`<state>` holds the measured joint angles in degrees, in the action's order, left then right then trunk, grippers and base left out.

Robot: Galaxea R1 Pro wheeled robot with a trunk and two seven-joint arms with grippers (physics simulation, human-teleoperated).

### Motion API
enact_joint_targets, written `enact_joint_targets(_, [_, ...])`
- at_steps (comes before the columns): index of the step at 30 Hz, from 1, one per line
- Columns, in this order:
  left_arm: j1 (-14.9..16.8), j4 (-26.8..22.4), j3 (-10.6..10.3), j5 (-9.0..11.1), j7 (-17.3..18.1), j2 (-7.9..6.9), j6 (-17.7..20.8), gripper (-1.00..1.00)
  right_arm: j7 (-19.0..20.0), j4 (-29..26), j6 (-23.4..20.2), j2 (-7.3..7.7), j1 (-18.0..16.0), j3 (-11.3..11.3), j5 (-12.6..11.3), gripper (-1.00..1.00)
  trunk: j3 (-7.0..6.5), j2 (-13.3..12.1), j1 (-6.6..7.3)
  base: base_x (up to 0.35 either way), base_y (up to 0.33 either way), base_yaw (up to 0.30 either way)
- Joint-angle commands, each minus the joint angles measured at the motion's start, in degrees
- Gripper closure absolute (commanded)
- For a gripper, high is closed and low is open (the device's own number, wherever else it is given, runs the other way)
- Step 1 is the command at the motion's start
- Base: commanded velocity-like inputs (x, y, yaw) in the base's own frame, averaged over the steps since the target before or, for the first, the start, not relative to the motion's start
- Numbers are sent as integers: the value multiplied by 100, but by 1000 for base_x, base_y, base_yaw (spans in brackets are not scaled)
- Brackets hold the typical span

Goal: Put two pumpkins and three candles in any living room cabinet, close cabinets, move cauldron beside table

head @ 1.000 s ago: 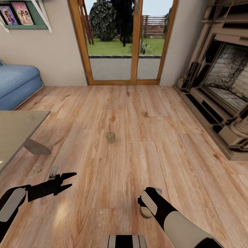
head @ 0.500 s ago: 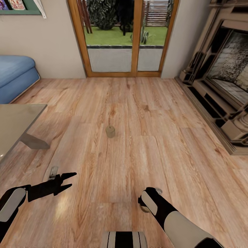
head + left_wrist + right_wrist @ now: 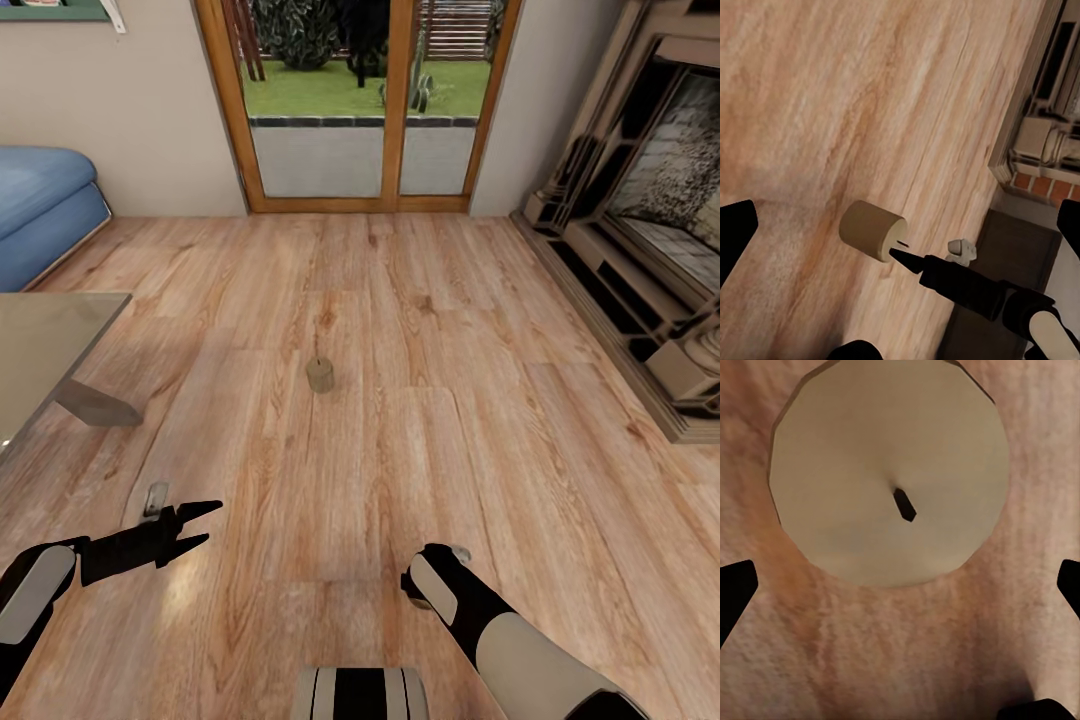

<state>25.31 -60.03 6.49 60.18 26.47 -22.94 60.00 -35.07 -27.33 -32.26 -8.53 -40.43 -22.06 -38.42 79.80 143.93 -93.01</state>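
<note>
One tan candle (image 3: pixel 320 375) stands upright on the wood floor, well ahead of both arms. A second candle (image 3: pixel 891 476) sits directly under my right gripper (image 3: pixel 428 588); its round top and dark wick face the right wrist camera, between widely spread fingertips (image 3: pixel 735 592). The left wrist view catches this candle (image 3: pixel 872 229) from the side, with a black right finger (image 3: pixel 945 274) just above its wick end. My left gripper (image 3: pixel 198 524) hovers low over the floor at the left, open and empty. The low table (image 3: pixel 40 345) stands at the left edge.
A blue sofa (image 3: pixel 40 210) stands at the far left, wood-framed glass doors (image 3: pixel 360 110) straight ahead and a stone fireplace (image 3: pixel 650 250) along the right wall. A small grey piece by the left gripper is part of the arm. Open plank floor stretches ahead.
The whole picture has shifted upward, so the camera has moved. The arms keep their places in it, and the candle under the right wrist is now more hidden by it.
</note>
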Motion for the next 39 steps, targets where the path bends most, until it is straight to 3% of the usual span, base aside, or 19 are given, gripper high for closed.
enact_joint_targets(1, [0, 0, 0, 1, 1, 0, 0, -100, 0, 0, 0, 0, 0, 0, 0, -100, 0, 0, 0, 0, 0, 0])
enact_joint_targets(37, [-26, 0, 1, -15, 7, 0, 0, -100, 0, 0, 7, 0, 0, -1, 1, -100, 0, 0, 0, 46, 0, 0])
enact_joint_targets(39, [-26, 0, 1, -15, 7, 0, 0, -100, 0, 0, 8, 0, 0, -3, 1, -100, 44, 3, -5, 3, 0, 0])
